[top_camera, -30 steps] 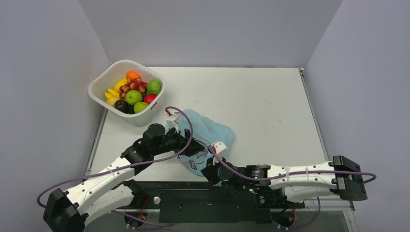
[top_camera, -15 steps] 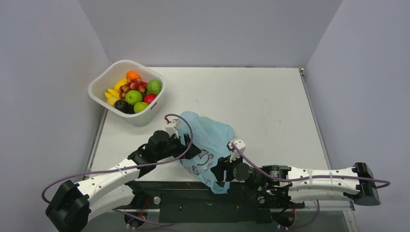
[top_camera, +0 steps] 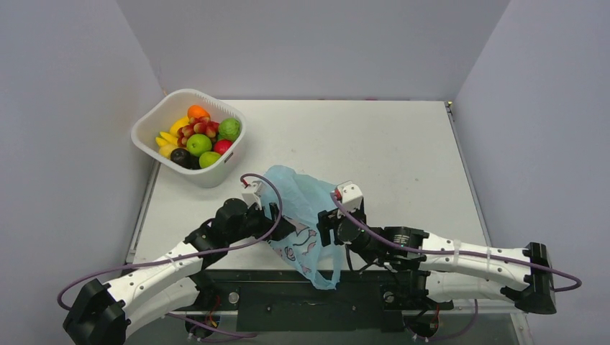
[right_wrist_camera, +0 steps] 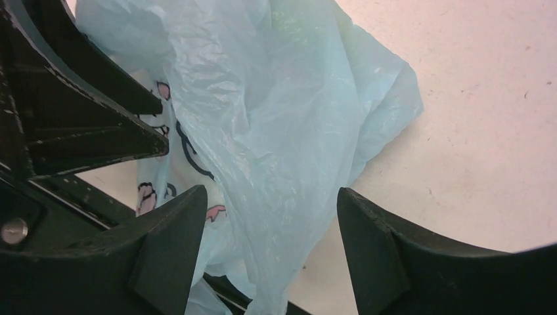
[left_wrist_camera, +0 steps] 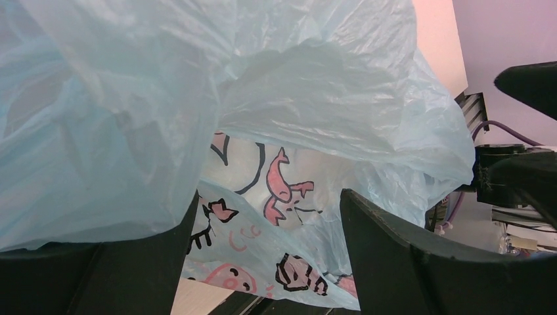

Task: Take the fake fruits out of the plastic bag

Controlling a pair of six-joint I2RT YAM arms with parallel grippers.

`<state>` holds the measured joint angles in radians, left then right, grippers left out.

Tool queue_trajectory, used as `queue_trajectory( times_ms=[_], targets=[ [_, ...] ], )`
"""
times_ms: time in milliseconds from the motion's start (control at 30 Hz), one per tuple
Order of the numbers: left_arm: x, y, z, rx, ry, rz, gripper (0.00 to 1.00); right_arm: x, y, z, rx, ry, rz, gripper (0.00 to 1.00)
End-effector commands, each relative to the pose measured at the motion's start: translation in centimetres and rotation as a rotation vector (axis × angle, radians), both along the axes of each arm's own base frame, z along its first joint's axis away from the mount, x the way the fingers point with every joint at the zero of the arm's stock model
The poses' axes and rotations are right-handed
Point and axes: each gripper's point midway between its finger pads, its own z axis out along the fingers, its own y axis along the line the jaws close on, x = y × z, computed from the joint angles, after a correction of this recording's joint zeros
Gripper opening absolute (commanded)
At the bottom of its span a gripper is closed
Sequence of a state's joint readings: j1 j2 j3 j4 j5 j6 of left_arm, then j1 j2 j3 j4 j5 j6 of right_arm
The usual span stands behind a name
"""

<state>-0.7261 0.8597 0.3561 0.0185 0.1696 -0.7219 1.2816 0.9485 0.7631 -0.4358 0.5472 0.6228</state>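
The light-blue plastic bag [top_camera: 306, 208] lies crumpled near the table's front, its printed end [left_wrist_camera: 276, 197] hanging over the front edge; no fruit shows through it. My left gripper [top_camera: 283, 227] [left_wrist_camera: 268, 220] is open at the bag's left side, with film draped over its left finger [left_wrist_camera: 131, 262]. On the bag's right side my right gripper [top_camera: 324, 224] [right_wrist_camera: 272, 210] stands open, a fold of the bag [right_wrist_camera: 276, 131] hanging loose between its fingers. The fake fruits lie in the white basket [top_camera: 155, 115]: an orange [top_camera: 198, 111], a red grape bunch [top_camera: 196, 129], a dark round fruit [top_camera: 180, 156].
The basket stands at the back left and also holds green apples [top_camera: 199, 144], a banana [top_camera: 169, 136] and a red fruit [top_camera: 223, 146]. Grey walls close in the table on three sides. A black rail [top_camera: 288, 287] runs along the front edge under the bag.
My right gripper has opened and let go of the bag, then moved away from the front edge. The bag has spread toward the front edge. The left arm shifted slightly left.
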Motion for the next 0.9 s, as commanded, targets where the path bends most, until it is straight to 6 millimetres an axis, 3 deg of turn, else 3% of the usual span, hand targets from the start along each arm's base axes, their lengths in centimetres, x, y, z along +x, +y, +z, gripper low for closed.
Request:
queue_trajectory(
  times_ms=[0,233,467,533,633,700,867],
  targets=[
    [0.1,-1.0,2.8,-0.056,-0.039,-0.033,0.78,0.5,1.1,0.2,-0.124,-0.043,0.089,0.68],
    [-0.7,-1.7,6.0,-0.124,-0.062,-0.086,0.78,0.9,4.6,-1.2,-0.126,-0.035,0.186,0.68],
    [-2.5,-2.0,9.0,-0.194,-0.068,-0.158,0.79,2.4,6.1,-2.1,-0.212,-0.080,0.190,0.64],
    [-3.1,-2.2,9.8,-0.221,-0.080,-0.193,0.79,3.1,6.1,-1.8,-0.232,-0.104,0.159,0.51],
    [-3.7,-2.2,10.3,-0.244,-0.101,-0.223,0.79,3.9,6.1,-0.6,-0.228,-0.129,0.113,0.16],
    [-4.2,-2.3,10.6,-0.260,-0.114,-0.248,0.79,4.0,6.3,0.1,-0.208,-0.139,0.105,0.01],
    [-4.8,-2.3,11.7,-0.297,-0.175,-0.286,0.79,3.8,6.6,2.8,-0.112,-0.150,0.101,0.00]
  ],
)
